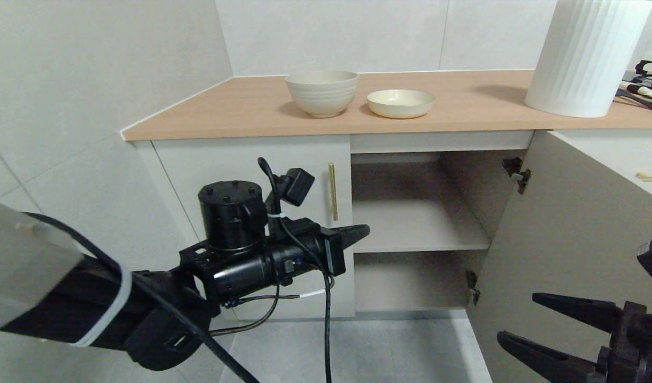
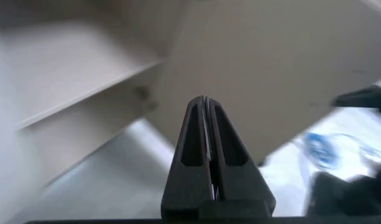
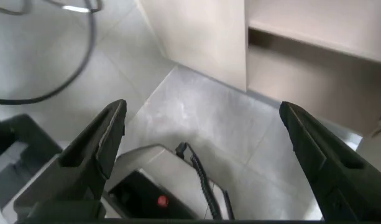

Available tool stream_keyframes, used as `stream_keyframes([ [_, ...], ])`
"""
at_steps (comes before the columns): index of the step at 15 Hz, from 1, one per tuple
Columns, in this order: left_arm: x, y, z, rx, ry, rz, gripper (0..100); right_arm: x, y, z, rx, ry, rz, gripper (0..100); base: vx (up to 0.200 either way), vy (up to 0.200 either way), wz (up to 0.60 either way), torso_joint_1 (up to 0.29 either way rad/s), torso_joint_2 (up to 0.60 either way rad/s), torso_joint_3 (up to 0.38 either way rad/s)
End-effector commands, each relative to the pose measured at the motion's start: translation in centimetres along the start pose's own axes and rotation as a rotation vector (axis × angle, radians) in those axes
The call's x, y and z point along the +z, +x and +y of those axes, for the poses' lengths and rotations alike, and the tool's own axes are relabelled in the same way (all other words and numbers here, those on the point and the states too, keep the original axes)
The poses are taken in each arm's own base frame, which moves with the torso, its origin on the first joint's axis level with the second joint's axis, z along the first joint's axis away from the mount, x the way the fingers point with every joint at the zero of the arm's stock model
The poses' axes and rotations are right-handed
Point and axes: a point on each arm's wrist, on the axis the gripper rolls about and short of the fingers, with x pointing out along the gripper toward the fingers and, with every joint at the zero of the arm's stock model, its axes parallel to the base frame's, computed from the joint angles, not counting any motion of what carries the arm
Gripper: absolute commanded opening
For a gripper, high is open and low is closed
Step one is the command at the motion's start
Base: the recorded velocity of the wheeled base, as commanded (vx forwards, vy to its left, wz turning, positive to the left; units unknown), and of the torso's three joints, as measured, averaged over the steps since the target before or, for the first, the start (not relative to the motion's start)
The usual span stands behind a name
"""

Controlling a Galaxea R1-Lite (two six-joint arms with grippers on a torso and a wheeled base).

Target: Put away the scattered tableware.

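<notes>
A ribbed cream bowl (image 1: 322, 93) and a shallow cream dish (image 1: 401, 102) stand side by side on the wooden countertop (image 1: 464, 106). Below them the cabinet stands with its right door (image 1: 570, 250) swung wide, showing a bare shelf (image 1: 416, 226). My left gripper (image 1: 362, 232) is shut with nothing in it, held in front of the closed left door at shelf height; its fingers (image 2: 204, 134) are pressed together. My right gripper (image 1: 523, 318) is open and empty, low at the right in front of the open door, with wide-spread fingers (image 3: 100, 146).
A tall white ribbed container (image 1: 586, 56) stands on the counter at the right, with utensils (image 1: 642, 88) beside it. The closed left door carries a brass handle (image 1: 332, 191). Walls close in on the left. Grey floor (image 1: 390, 346) lies below the cabinet.
</notes>
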Motion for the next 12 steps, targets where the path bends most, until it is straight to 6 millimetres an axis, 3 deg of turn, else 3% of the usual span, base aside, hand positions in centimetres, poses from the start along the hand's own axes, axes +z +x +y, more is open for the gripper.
stream_keyframes([
  [1,3.6,-4.3,-1.6,0.132,0.046,-0.072,0,0.6,0.3,-0.2,-0.02,0.006,-0.013,100,0.0,0.0,0.0,0.0,0.0,0.0],
  [4,5.5,-9.0,-1.9,0.221,0.049,-0.085,0,2.5,1.0,-0.2,-0.033,0.011,-0.054,100,0.0,0.0,0.0,0.0,0.0,0.0],
  [7,6.3,-13.3,-1.9,0.315,0.029,-0.104,0,4.0,3.8,-0.9,-0.086,0.017,-0.023,100,0.0,0.0,0.0,0.0,0.0,0.0],
  [8,6.2,-13.9,-1.9,0.327,0.024,-0.101,0,4.5,4.3,-0.9,-0.088,0.018,-0.028,100,0.0,0.0,0.0,0.0,0.0,0.0],
  [9,6.5,-15.1,-2.3,0.346,0.021,-0.107,100,5.8,5.9,-0.9,-0.093,0.017,-0.041,100,0.0,0.0,0.0,0.0,0.0,0.0],
  [12,6.7,-16.5,-2.3,0.383,0.02,-0.138,100,8.5,8.3,-0.7,-0.104,0.012,-0.088,100,0.0,0.0,0.0,0.0,0.0,0.0],
])
